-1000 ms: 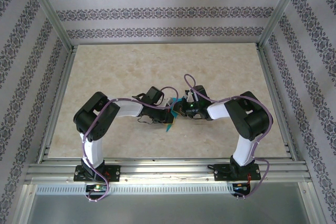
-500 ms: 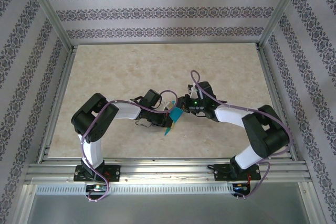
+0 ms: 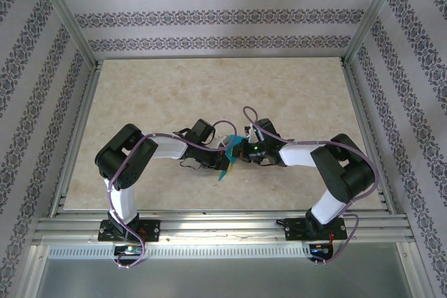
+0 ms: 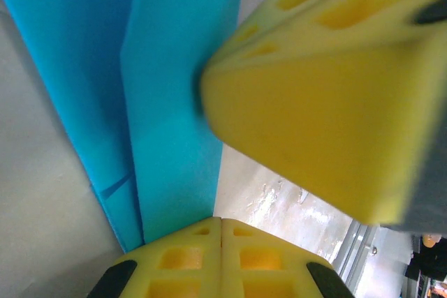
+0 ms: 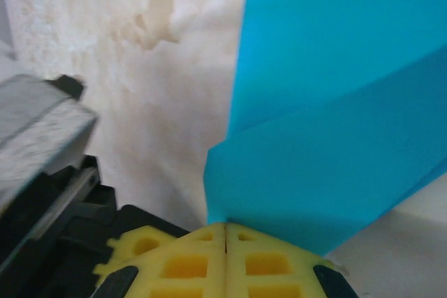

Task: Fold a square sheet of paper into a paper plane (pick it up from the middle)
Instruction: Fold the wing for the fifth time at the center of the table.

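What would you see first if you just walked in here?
The bright blue folded paper jumps out, in the middle of the tan table. The left tool and the right tool, both with yellow fingers, are pinched shut on it from either side, close together.

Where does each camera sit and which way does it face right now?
Top external: above and behind the bases, looking down at the table; both arms show, left gripper and right gripper meeting at the folded paper.
Left wrist: on that wrist, looking along its shut fingers at the paper; a right-gripper finger close.
Right wrist: on that wrist, looking along its shut fingers at paper and table.
Shared: all three see the paper.
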`<state>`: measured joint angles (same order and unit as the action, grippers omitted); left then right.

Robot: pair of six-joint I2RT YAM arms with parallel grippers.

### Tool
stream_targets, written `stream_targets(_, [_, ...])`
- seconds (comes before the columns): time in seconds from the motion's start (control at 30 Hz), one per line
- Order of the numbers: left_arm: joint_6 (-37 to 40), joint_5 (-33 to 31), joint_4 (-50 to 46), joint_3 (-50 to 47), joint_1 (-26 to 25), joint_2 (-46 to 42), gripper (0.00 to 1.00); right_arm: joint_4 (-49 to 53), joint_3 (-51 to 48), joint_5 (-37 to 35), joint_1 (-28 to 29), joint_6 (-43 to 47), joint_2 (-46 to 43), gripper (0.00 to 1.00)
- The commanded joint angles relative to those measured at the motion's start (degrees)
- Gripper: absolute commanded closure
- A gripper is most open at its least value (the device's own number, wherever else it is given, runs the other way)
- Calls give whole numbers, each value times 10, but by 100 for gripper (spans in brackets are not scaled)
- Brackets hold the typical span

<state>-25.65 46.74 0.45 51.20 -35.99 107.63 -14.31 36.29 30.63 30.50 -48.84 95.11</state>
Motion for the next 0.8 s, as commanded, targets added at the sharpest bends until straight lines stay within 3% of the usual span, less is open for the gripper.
stream_targets(0.0, [21, -12, -75, -24, -4, 18, 100, -8, 20, -15, -8, 21, 29, 94])
stream_targets(0.63, [44, -14, -104, -31, 2, 16, 100, -38, 39, -16, -104, 4, 87, 92])
stream_targets(0.77, [43, -16, -104, -32, 2, 15, 100, -7, 50, -32, -121, 13, 77, 92])
